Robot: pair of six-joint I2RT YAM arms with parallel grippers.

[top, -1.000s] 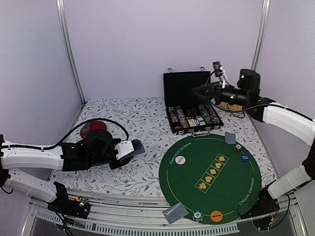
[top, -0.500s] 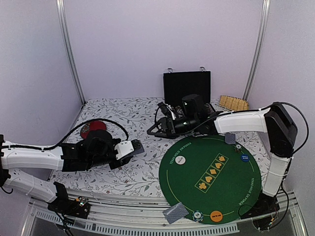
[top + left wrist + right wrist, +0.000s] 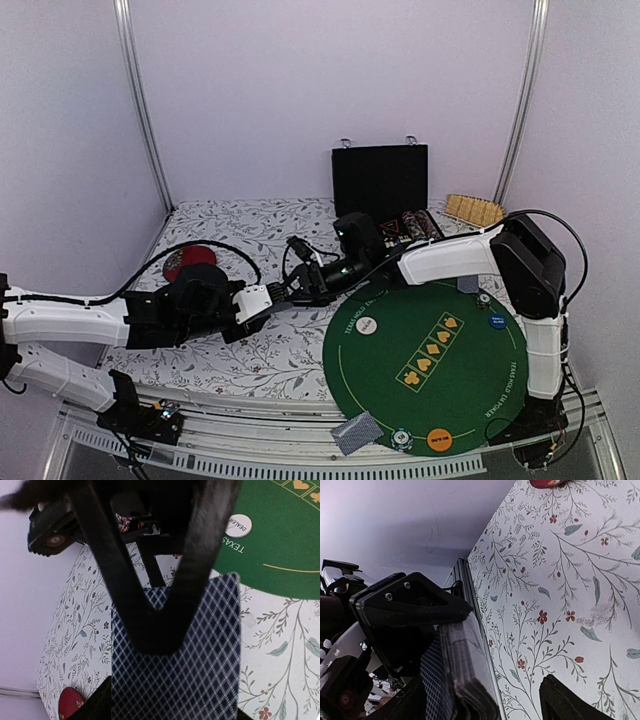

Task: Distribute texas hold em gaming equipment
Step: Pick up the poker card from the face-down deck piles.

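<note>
My left gripper (image 3: 266,301) is shut on a deck of playing cards (image 3: 175,670) with blue patterned backs, holding it by its edges above the floral cloth. My right gripper (image 3: 293,289) has reached across to it and is open, with the deck's edge (image 3: 465,680) between its fingers (image 3: 567,700). Its black fingers (image 3: 190,565) lie over the top card. The green round poker mat (image 3: 440,385) carries a white dealer disc (image 3: 367,325), a blue disc (image 3: 497,321), an orange disc (image 3: 438,438), two striped chips (image 3: 402,437) and dealt cards (image 3: 357,433) (image 3: 467,283).
An open black case (image 3: 380,180) with rows of chips stands at the back. A red round dish (image 3: 188,262) lies at the left under the left arm's cable. A woven tan piece (image 3: 475,208) sits at the back right. The right arm stretches across the mat's far edge.
My right arm swung from the case at the back right across to the left, and its gripper now meets the deck. The left arm has barely moved.
</note>
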